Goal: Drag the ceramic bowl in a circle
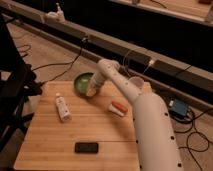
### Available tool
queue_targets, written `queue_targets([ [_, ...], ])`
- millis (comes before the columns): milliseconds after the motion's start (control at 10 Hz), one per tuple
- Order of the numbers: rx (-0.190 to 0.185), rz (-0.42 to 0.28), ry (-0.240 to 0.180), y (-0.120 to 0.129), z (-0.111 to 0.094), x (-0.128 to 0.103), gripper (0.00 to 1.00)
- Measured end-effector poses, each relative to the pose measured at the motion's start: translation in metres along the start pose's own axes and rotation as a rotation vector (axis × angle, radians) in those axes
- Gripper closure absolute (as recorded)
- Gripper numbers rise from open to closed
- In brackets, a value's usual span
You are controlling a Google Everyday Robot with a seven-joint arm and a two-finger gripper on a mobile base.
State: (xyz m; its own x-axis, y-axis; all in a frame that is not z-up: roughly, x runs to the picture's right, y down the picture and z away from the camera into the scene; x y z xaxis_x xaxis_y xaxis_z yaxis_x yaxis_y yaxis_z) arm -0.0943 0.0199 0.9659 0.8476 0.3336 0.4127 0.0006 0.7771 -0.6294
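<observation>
Gripper [92,91] down at the right rim of the ceramic bowl [80,81], on the far-left part of the wooden counter [102,131].
Whether the jaws are wide or pinched on the rim cannot be told. The drag likely wants a secure hold on the rim, steady downward contact and a small, slow circle that stays off the counter's far edge and away from the white bottle [62,107] nearby.

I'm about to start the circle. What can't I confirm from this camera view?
All in the camera view:
- Whether the gripper, at the right rim of the ceramic bowl, holds it: its own body covers the contact.
- The bowl's right side: behind the gripper.
- Part of the white cup: behind the arm.
- The near right corner of the table: behind the arm.
</observation>
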Motion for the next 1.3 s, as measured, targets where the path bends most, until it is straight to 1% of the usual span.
queue_targets([
  [100,-0.006,-0.02,-0.013,0.004,-0.003,-0.005,0.94],
  [200,-0.035,-0.045,-0.024,0.016,-0.008,-0.01,1.0],
  [400,-0.077,-0.067,-0.038,0.034,-0.016,-0.012,1.0],
  [500,-0.098,-0.077,-0.039,0.045,-0.023,-0.01,1.0],
  [600,-0.112,-0.085,-0.03,0.054,-0.033,-0.004,1.0],
  [700,-0.112,-0.082,-0.022,0.058,-0.04,0.004,1.0],
  [800,-0.108,-0.063,-0.015,0.06,-0.047,0.012,1.0],
  [1100,-0.054,0.05,0.01,0.046,-0.074,0.049,1.0],
  [1200,-0.039,0.07,0.019,0.039,-0.082,0.056,1.0],
  [1300,-0.032,0.079,0.03,0.033,-0.086,0.059,1.0],
])
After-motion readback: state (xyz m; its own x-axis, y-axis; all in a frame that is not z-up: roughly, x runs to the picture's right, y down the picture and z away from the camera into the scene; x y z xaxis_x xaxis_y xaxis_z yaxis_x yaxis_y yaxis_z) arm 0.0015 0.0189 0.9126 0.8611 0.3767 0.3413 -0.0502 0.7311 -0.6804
